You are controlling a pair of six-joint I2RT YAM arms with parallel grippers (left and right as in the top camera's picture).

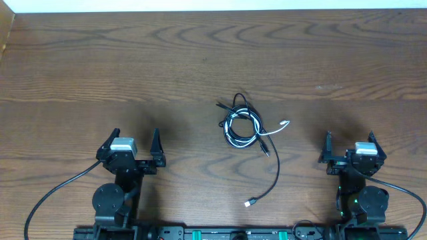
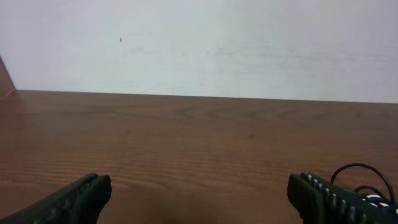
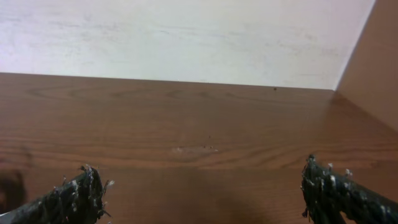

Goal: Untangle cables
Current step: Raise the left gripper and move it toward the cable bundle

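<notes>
Brown wooden table (image 1: 133, 60), white wall (image 2: 249, 43) behind

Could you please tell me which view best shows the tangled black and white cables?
The overhead view: the whole tangled bundle of black and white cables lies mid-table, one black tail trailing toward the robot. The left wrist view catches only a black loop at its right edge; the right wrist view shows none.

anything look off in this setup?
Cables sit knotted mid-table, one black tail trailing toward the near edge. Odder: the right tool has ragged, fuzzy-edged fingers, as if worn or linted; the left tool looks clean.
</notes>
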